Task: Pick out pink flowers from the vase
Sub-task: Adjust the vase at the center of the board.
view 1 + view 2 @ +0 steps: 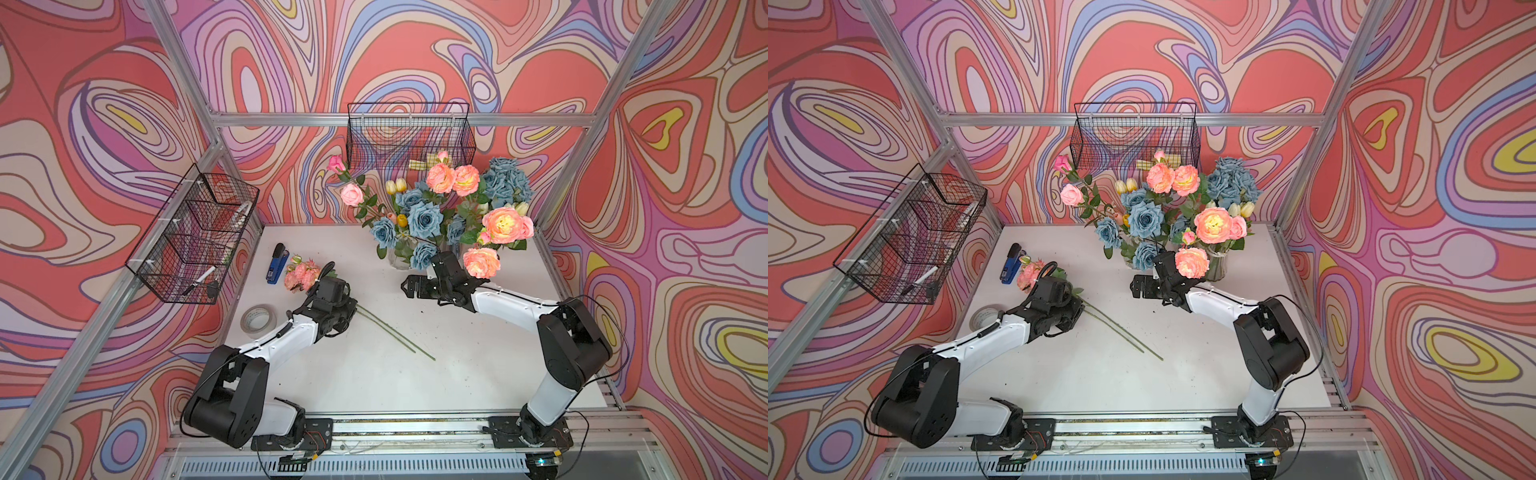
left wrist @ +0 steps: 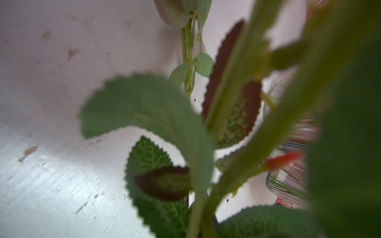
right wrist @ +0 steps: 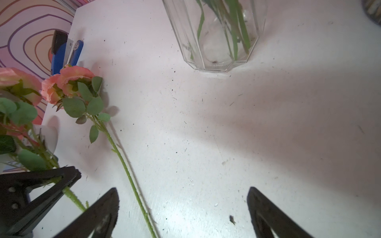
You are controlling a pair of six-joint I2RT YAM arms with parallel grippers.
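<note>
Left tool (image 3: 66, 181): clamped on a pink flower (image 3: 20, 84) (by the stem, low over the counter (image 1: 478, 353)).
Right tool (image 3: 182, 191): spread wide, empty.
Pink flowers (image 1: 503, 224): mostly in vase (image 3: 216, 41).
Risk: tangled leaves may tip vase.

The vase (image 3: 216, 51) is showing clear, glossy glass. The table (image 3: 247, 134) is looking matt white and speckled. The pink flowers (image 3: 76, 74) are looking like matt cloth. The basket (image 1: 191, 237) is showing black wire.
</note>
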